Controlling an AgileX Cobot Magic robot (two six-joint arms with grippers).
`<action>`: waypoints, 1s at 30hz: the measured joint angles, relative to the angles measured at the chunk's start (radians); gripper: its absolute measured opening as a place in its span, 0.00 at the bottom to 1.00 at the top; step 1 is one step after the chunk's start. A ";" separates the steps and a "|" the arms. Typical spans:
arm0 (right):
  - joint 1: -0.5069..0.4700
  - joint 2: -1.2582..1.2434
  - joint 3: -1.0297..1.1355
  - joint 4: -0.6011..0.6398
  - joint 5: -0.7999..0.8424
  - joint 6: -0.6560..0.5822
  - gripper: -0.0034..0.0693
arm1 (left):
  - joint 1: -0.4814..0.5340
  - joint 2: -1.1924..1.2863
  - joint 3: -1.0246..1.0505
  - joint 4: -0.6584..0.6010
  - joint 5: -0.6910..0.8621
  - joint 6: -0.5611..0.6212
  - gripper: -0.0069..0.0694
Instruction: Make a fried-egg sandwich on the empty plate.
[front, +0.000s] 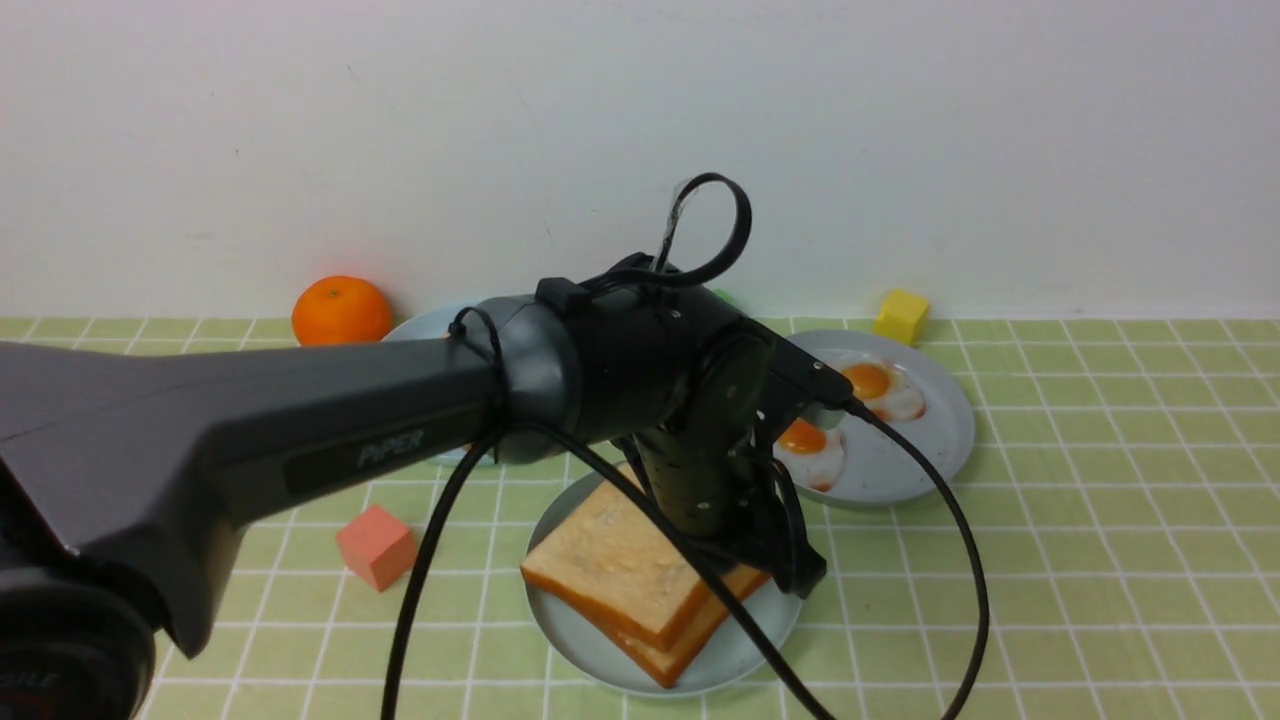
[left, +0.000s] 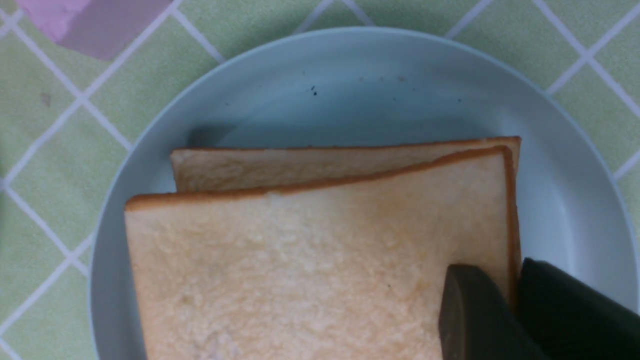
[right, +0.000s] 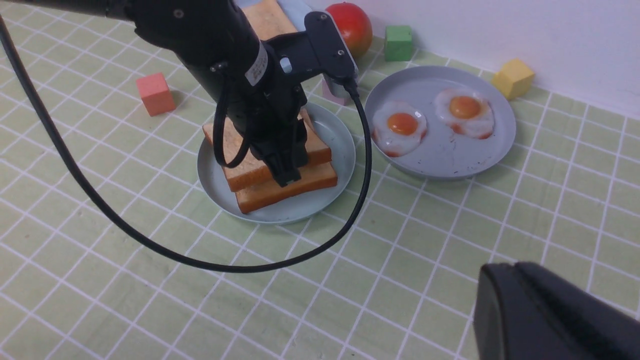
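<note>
Logged the toast stack (front: 620, 575) on the empty plate (front: 575, 640), near 6 o'clock on the surface (front: 1100, 560) — two toast slices, the upper skewed over the lower. Saw no egg white at the exposed edges; cannot tell whether one lies inside. Found the left claw (front: 798, 575) at the stack's 3 o'clock edge, one finger (left: 470, 320) over the top slice, the other outside the crust; cannot tell whether clamped on it or let go. Caught only a dark corner of the right claw (right: 555, 310), well apart from the plate; cannot tell its jaws either. Noted two loose eggs (front: 868, 385) on the grey plate (front: 930, 450) at 2 o'clock, red cube (front: 377, 545) at 9. Judged the step as setting the top slice. Next — close on the top slice again if let go, avoid dragging the crust.
</note>
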 joint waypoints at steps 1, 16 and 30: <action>0.000 0.000 0.000 0.000 0.000 0.000 0.10 | 0.000 0.000 0.000 -0.005 0.000 0.000 0.33; 0.000 0.000 0.000 0.000 0.000 0.000 0.11 | 0.000 -0.253 0.000 -0.122 0.091 0.000 0.35; 0.000 -0.005 0.000 0.001 0.088 0.018 0.11 | 0.000 -1.154 0.567 -0.193 -0.253 0.000 0.07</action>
